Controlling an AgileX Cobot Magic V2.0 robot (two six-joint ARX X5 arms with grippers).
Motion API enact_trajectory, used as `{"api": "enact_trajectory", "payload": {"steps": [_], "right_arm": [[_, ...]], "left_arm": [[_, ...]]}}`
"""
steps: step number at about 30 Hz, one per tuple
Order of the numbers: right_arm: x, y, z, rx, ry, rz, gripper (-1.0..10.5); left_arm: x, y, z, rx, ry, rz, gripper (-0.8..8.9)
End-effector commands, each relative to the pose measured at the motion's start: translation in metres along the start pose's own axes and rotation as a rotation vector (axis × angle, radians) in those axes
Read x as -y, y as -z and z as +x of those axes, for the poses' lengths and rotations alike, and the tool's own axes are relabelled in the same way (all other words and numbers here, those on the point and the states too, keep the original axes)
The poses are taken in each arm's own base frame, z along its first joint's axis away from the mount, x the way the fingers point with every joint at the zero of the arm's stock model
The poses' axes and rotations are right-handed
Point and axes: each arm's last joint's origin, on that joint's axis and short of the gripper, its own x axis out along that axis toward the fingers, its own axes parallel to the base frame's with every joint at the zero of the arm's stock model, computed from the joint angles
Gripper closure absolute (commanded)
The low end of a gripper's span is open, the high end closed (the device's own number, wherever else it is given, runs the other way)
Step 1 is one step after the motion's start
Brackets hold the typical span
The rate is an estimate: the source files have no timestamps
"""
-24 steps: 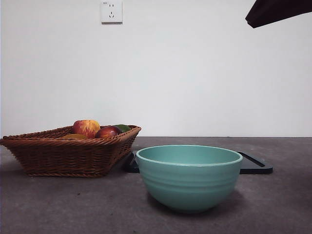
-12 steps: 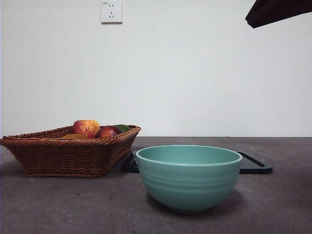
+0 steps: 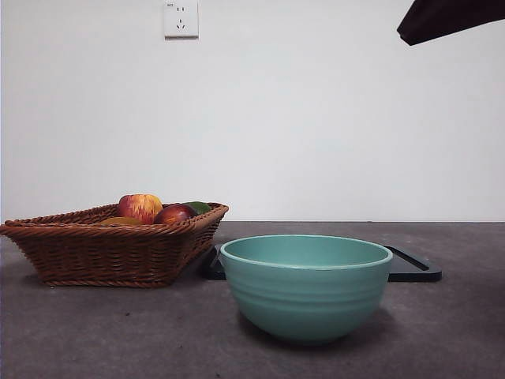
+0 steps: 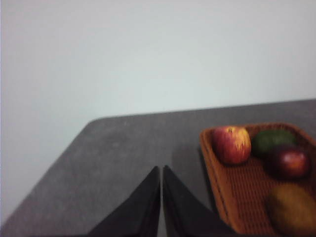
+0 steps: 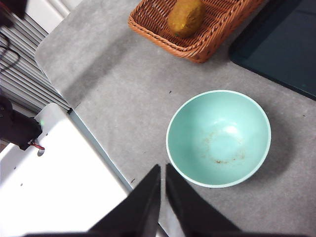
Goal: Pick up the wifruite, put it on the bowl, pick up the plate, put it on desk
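Front view matches a second ago, so the task is unstarted: wifruite (image 5: 185, 17) lies in the basket (image 3: 102, 251), bowl (image 3: 305, 286) empty, left gripper (image 4: 161, 207) and right gripper (image 5: 162, 200) both clenched, holding nothing.
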Motion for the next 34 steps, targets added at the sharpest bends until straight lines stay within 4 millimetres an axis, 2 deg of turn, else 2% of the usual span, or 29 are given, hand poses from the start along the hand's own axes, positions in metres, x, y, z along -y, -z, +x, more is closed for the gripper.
{"api": "enact_trajectory", "payload": {"steps": [1,9,18,34], "right_arm": [[-0.002,-0.003,0.000,0.008,-0.010,-0.012,9.4],[-0.002,-0.003,0.000,0.008,-0.010,-0.012,9.4],[-0.002,-0.003,0.000,0.008,-0.010,-0.012,9.4],[-0.002,-0.003,0.000,0.008,-0.010,-0.012,9.4]], "left_arm": [[0.001,0.011,0.001,-0.004,-0.006,-0.016,8.06],[0.003,0.042,0.006,-0.112,-0.002,-0.025,8.06],[0.005,0.057,0.006,-0.205,0.005,-0.043,8.06],[0.005,0.058,0.006,-0.209,0.006,-0.048,8.06]]}}
